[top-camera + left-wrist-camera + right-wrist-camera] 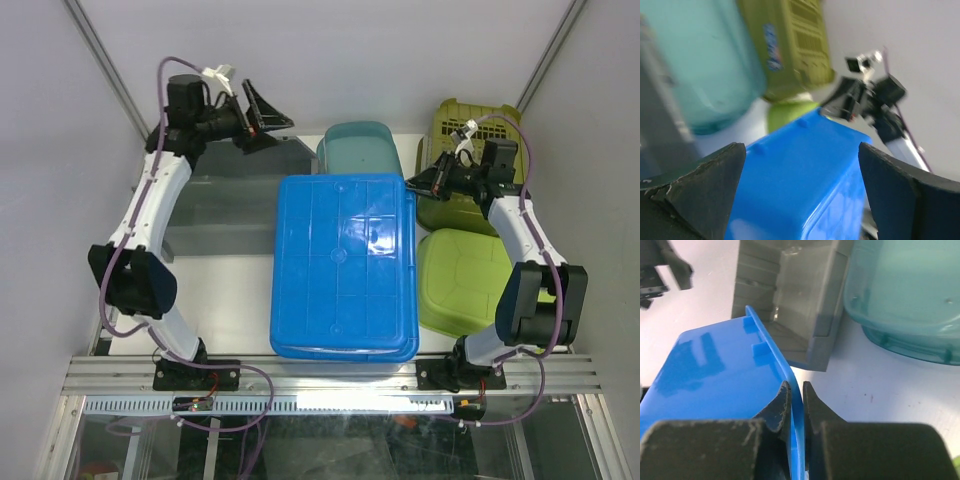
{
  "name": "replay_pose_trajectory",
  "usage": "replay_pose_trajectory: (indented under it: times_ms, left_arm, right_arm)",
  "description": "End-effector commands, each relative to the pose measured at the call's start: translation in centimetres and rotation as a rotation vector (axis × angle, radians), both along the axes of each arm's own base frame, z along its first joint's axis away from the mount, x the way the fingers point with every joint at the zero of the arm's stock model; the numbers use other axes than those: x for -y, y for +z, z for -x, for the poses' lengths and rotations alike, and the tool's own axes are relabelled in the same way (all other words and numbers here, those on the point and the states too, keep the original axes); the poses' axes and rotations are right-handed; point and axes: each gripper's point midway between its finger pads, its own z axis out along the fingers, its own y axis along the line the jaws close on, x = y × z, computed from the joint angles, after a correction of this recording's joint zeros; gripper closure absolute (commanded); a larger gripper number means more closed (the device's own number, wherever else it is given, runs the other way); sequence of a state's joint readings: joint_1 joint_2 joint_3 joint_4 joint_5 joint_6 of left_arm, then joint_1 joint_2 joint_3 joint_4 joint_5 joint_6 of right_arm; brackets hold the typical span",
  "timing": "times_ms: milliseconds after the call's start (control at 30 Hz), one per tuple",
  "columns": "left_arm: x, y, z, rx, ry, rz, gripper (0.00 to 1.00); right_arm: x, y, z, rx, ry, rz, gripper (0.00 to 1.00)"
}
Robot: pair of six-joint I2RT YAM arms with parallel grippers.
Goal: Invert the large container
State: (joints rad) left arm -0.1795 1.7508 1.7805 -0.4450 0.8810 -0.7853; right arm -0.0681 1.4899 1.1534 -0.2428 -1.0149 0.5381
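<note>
Top external view, upper left first: the left claw hangs in the air over the far edge of a grey bin, spread wide with nothing in it. The left wrist view agrees. Its two dark fingers sit well apart at the bottom corners, with blue plastic beyond the gap. That pose reads as standing off so that the other arm alone controls the load.

Mid-frame, the large container is held up off the table at its right side. Its long side runs from the near edge toward the back, the grey bin is just beside it on the left, and a teal tub stands at its far end. It is bright blue, glossy and rectangular, with rounded corners. The face turned to the camera is a flat panel moulded in a grid of squares, with a paler lip along the near edge. I judge that to be its base, so the flip looks done or nearly so, though it does not sit flat yet.

At its upper right corner the right claw is clamped on it. The right wrist view shows both jaws pinching a thin blue edge, a grip suited to steadying or lowering that corner. Farther right are an olive basket and a light green tub. The tub is touching or just beside the blue wall; I cannot tell which.
</note>
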Motion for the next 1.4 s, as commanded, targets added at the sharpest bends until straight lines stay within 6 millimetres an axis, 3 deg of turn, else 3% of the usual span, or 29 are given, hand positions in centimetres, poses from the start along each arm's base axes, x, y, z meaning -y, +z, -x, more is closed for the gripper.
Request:
replay_pose_trajectory:
  times_ms: [0, 67, 167, 333, 500, 667, 900, 1167, 1233, 1367]
  left_arm:
    - [-7.7, 1.6, -1.0, 0.223, 0.4, -0.339, 0.01]
    - [-10.4, 1.7, -0.5, 0.279, 0.483, -0.487, 0.01]
    - [-13.8, -0.9, 1.0, 0.281, 0.483, -0.742, 0.01]
    - [-15.7, -5.4, 6.3, 0.275, 0.412, -0.881, 0.01]
    - [-16.2, -5.8, 8.8, 0.425, 0.392, -0.91, 0.01]
    - [-16.8, -6.7, 9.5, 0.507, 0.364, -0.969, 0.01]
    - [-15.8, -8.2, 9.9, 0.548, 0.276, -0.99, 0.02]
    - [-15.4, -9.3, 10.7, 0.607, 0.21, -1.069, 0.01]
    - [-15.2, -9.3, 10.8, 0.622, 0.194, -1.069, 0.01]
    - [-15.3, -10.2, 10.3, 0.611, 0.18, -1.132, 0.01]
  right_arm:
    - [2.2, -2.4, -1.9, -0.08, -0.139, 0.117, 1.0]
    - [2.3, -3.3, -1.7, -0.095, -0.131, 0.13, 1.0]
    - [2.3, -4.5, -1.2, -0.113, -0.131, 0.13, 1.0]
    - [2.8, -4.3, 0.0, -0.069, -0.157, 0.125, 1.0]
    - [3.7, -2.1, 0.7, 0.046, -0.209, 0.058, 1.0]
    - [3.5, 0.0, 2.0, 0.1, -0.202, -0.027, 1.0]
    - [4.3, 2.7, 3.7, 0.16, -0.266, -0.042, 1.0]
    - [4.2, 3.8, 7.3, 0.176, -0.297, -0.03, 1.0]
    - [5.3, 3.2, 7.1, 0.207, -0.369, 0.052, 1.0]
    - [5.7, 2.7, 8.3, 0.195, -0.394, 0.104, 1.0]
